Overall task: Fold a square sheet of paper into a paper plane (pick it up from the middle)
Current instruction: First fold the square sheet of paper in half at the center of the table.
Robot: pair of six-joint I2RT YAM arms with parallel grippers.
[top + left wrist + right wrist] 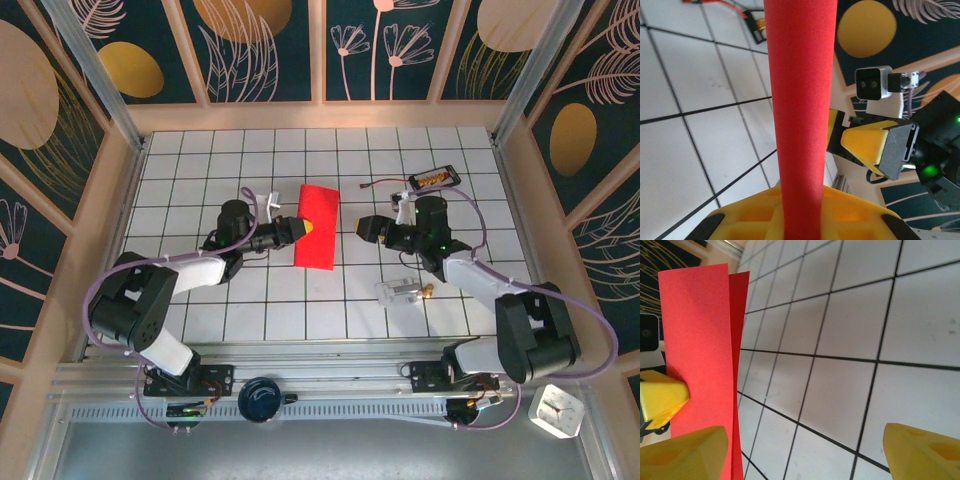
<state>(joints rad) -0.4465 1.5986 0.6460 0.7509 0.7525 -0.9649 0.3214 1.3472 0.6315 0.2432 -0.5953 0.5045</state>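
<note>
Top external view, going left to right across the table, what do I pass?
Left tool, pinching the paper's left edge → red sheet of paper → right tool, open → clear plastic piece → black tray with its cable.

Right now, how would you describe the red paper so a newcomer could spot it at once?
On the white grid-tiled table, look to the middle, between the two arms. There the red sheet of paper shows as a narrow rectangle, doubled over, its left edge pinched by the left hand. It is the only large bright red thing; the clear plastic piece nearby is colourless.
</note>
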